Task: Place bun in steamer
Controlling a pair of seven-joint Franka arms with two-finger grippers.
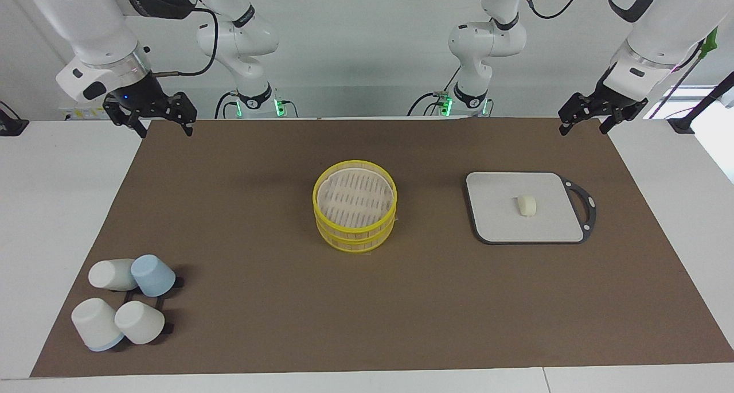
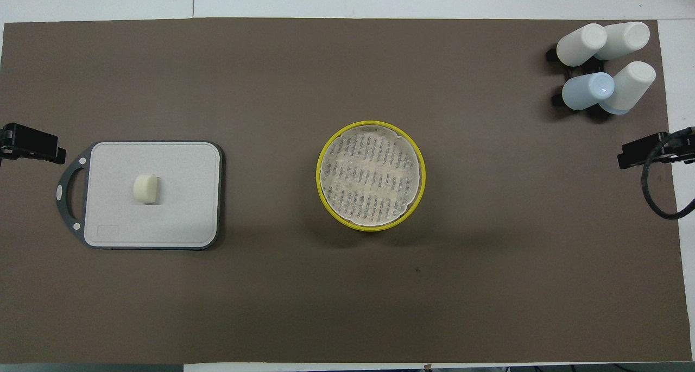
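Left end effector (image 1: 585, 121) raised, fingers spread; right end effector (image 1: 153, 119) likewise

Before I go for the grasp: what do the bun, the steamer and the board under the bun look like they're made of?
Bun: matte cream, rounded, looks like soft dough or foam.
Steamer: pale slatted top looks like bamboo; the bright yellow rims could be plastic or painted.
Board: flat matte grey with a black rim and handle, probably plastic.
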